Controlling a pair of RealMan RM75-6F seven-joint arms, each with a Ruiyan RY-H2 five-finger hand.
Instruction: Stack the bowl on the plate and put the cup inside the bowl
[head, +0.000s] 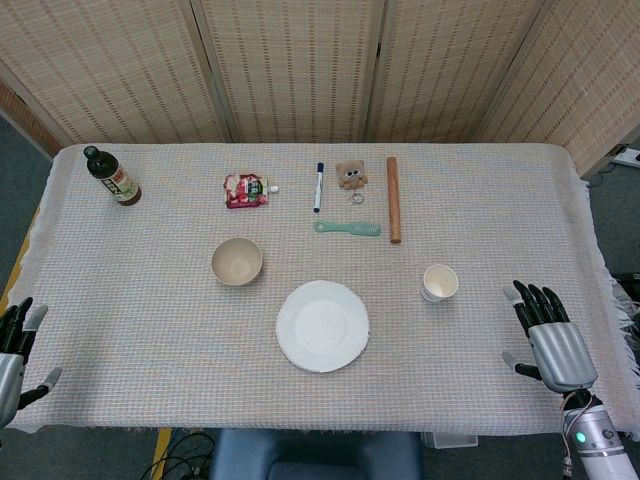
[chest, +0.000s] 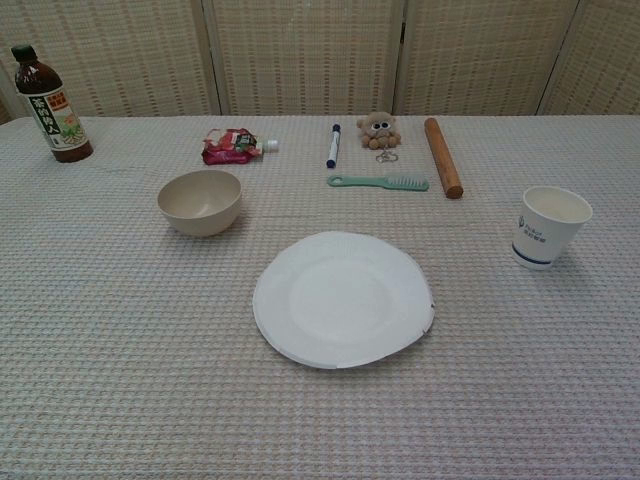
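Nearest, both empty: left robot hand half cut off at the worktop edge, fingers apart; right robot hand spread open. Mid-worktop, plate bare; bowl far-left of it, cup right, all well apart. Best to grip the bowl's rim, lift clear, centre over plate; hands absent from chest view.

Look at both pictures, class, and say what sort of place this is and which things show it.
Probably a staged robot test area, not a home kitchen. A cloth-covered table stands before woven folding screens, with unrelated items laid out in a row: a bottle, a marker and a rolling pin.
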